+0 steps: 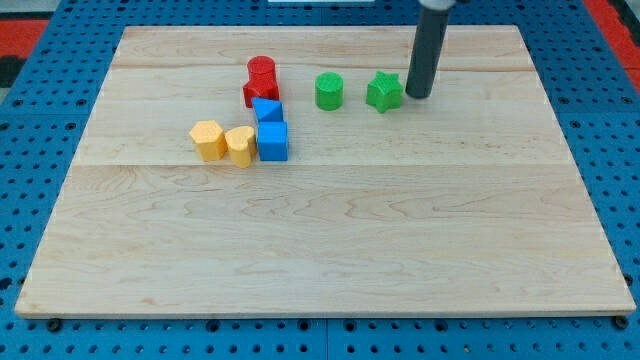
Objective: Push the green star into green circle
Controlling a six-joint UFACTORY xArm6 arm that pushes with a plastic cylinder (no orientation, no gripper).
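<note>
Green star (384,92): on the desk (320,250), near the top edge, right of centre.
Green circle (329,91): just left of the star, a small gap between, same row.
My tip (417,96): on the desk just right of the star; touching or a hair apart, cannot tell.
End effector: a plain dark rod, no jaws, holding nothing.
Red blocks (260,82): two, close together, left of the circle; shapes unclear.
Blue blocks (270,130): two, just below the red ones, still in the desk's upper half.
Yellow blocks (222,141): two, side by side, the right one touching the lower blue block.
</note>
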